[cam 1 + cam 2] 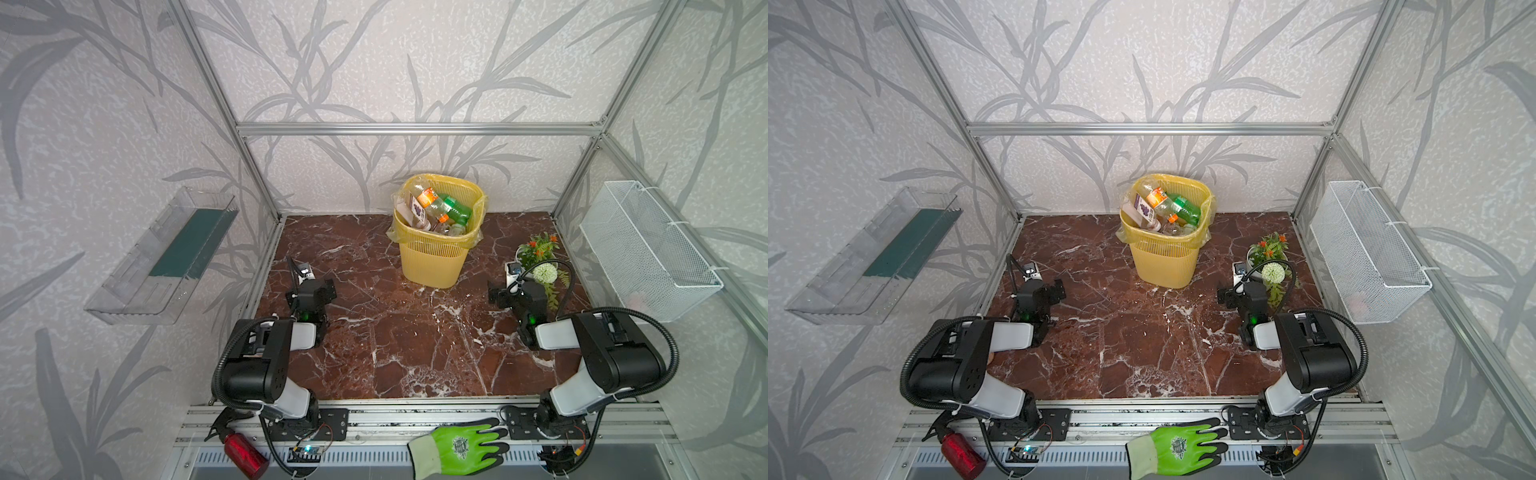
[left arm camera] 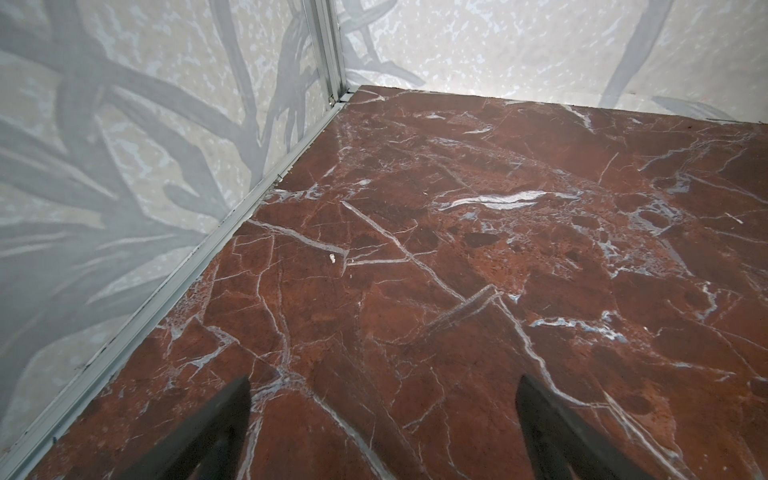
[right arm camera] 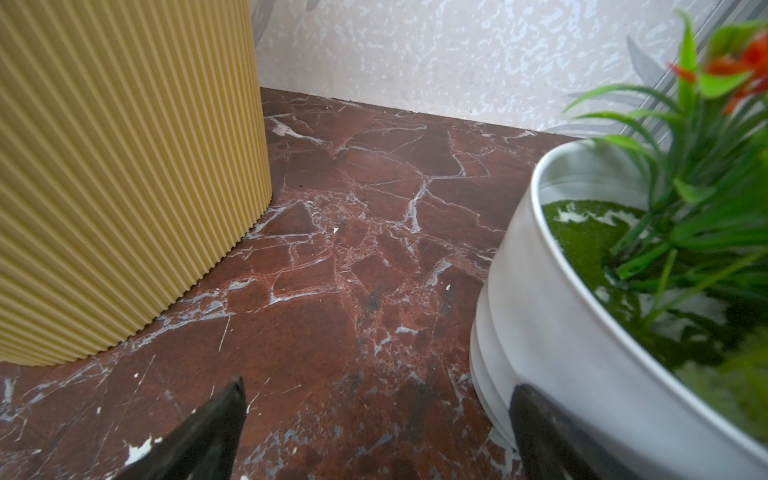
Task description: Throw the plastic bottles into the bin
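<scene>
Well short of the bin, on the front rail, lie a green glove (image 1: 457, 446) and a red can (image 1: 245, 455); neither belongs to the job.

Closer to the bin, the two tools sit low over the worktop (image 1: 395, 340), one off each flank. The left tool (image 2: 384, 379) has its fingers spread wide with nothing between them and only bare marble ahead. The right tool (image 3: 379, 384) is likewise spread and empty. It points at the gap between the bin's ribbed wall and a white pot (image 3: 540, 291) of artificial plants standing to the right of the bin. One finger is just beside the pot; I cannot tell whether it touches.

Farthest back, against the rear wall, stands the bin (image 1: 432, 262). The bottles (image 1: 440, 210) lie heaped inside it up to the rim, green and clear ones mixed. No bottle shows on the worktop around the bin in either top view, so the job looks done or nearly so, though the arms hide some patches.

Any stray bottle would likely be light, thin-walled and smooth. It would probably dent under a hard squeeze and roll or slip if nudged. The best hold looks to be across the labelled body with moderate pressure, or just under the cap where the plastic is stiffest.
</scene>
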